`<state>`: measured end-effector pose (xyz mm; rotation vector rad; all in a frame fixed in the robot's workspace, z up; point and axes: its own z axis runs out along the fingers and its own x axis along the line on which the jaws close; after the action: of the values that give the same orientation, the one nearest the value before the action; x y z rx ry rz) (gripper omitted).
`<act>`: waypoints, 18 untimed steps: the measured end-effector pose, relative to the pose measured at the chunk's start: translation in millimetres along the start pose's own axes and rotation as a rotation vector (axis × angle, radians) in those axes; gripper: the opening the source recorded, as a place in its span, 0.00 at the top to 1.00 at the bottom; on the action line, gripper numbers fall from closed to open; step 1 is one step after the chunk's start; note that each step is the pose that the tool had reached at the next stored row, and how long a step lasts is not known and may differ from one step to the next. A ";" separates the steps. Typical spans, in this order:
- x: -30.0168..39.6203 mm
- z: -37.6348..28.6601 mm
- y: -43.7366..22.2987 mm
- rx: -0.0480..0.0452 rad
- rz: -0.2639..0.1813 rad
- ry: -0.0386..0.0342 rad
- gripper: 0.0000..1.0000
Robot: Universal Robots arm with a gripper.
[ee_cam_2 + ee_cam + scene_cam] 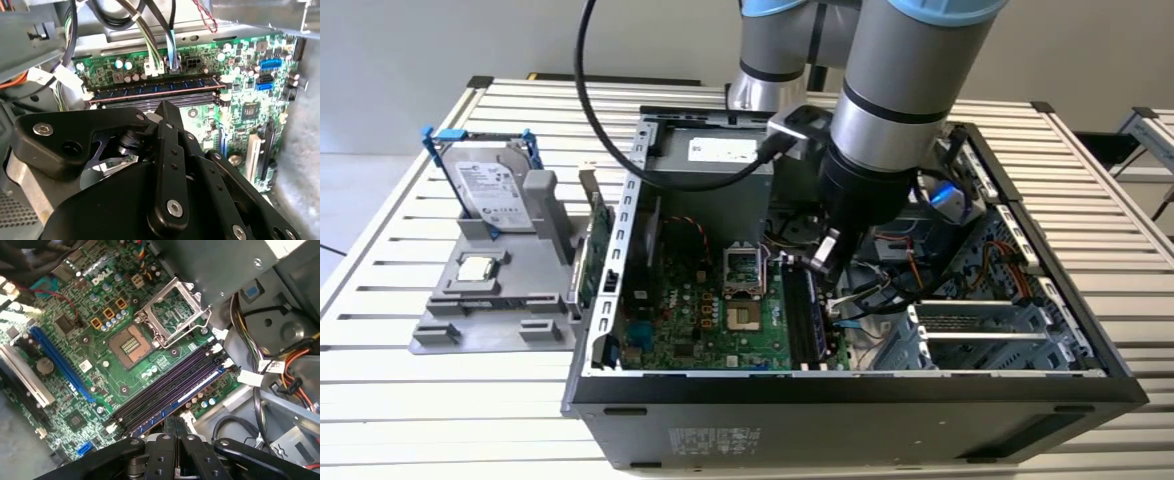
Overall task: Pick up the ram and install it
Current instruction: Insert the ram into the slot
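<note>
The gripper [165, 165] is matt black metal with bright screw heads; the motherboard [100, 365] is glossy green board; the computer case [854, 395] is dull grey sheet metal; the hard drive [491, 190] is shiny silver

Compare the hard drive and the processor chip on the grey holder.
The hard drive stands upright in a blue frame; the processor chip lies flat. The hard drive is large and oblong; the processor chip is small and square. Both are silver and sit on the grey holder.

arm [887, 120]: silver tubes, blue rings | black cable | hand [167, 165]: black, screwed
</note>
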<state>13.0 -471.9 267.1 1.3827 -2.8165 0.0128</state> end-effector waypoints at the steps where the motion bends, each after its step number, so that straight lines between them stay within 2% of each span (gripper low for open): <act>1: 0.0 0.0 0.0 0.0001 -0.016 -0.0001 1.00; 18: 0.0 0.0 0.0 0.0017 -0.277 -0.0020 1.00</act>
<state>13.0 -471.8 267.0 1.7587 -2.6000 0.0129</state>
